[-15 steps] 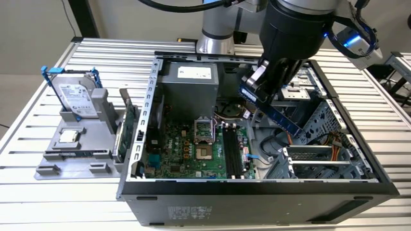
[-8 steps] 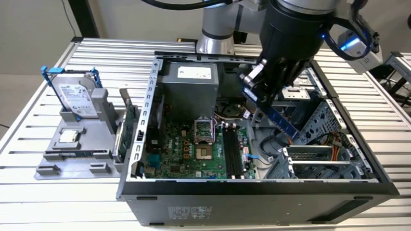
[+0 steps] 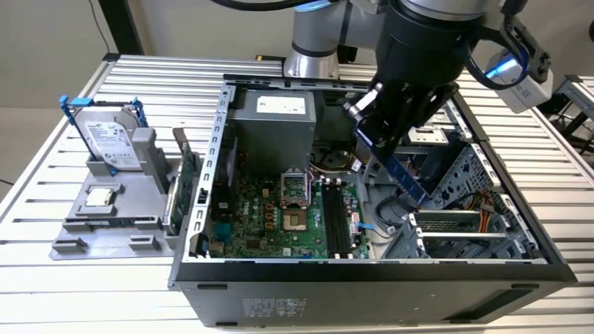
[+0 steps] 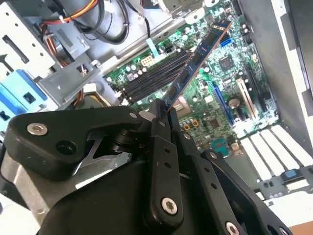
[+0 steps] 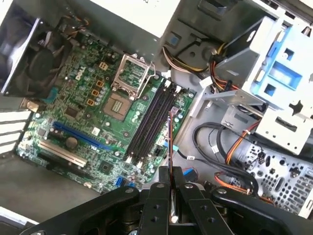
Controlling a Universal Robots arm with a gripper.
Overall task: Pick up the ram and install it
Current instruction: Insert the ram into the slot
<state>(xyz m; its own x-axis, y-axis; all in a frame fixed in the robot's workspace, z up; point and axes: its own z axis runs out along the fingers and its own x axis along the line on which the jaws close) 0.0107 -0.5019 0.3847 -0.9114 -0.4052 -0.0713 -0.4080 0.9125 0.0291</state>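
Observation:
My gripper point(image 3: 388, 136) is shut on the ram point(image 3: 401, 175), a long thin blue-green stick that slants down inside the open computer case point(image 3: 371, 275). In the second wrist view the ram point(image 4: 195, 61) sticks out from between the black fingers point(image 4: 159, 128) over the motherboard point(image 4: 220, 122). In the first wrist view the ram point(image 5: 169, 139) shows edge-on, rising from my gripper point(image 5: 170, 177). It hangs above the board, just beside the long black memory slots point(image 5: 151, 120), apart from them. The slots point(image 3: 336, 223) lie on the green motherboard point(image 3: 269, 226).
On the exterior view's left, a grey holder point(image 3: 93, 236) carries a hard drive point(image 3: 111, 142), a processor chip point(image 3: 100, 198) and an upright green card point(image 3: 186, 181). The case holds a power supply point(image 3: 274, 118), a drive cage point(image 3: 474, 174) and cables point(image 5: 220, 147) close to the slots.

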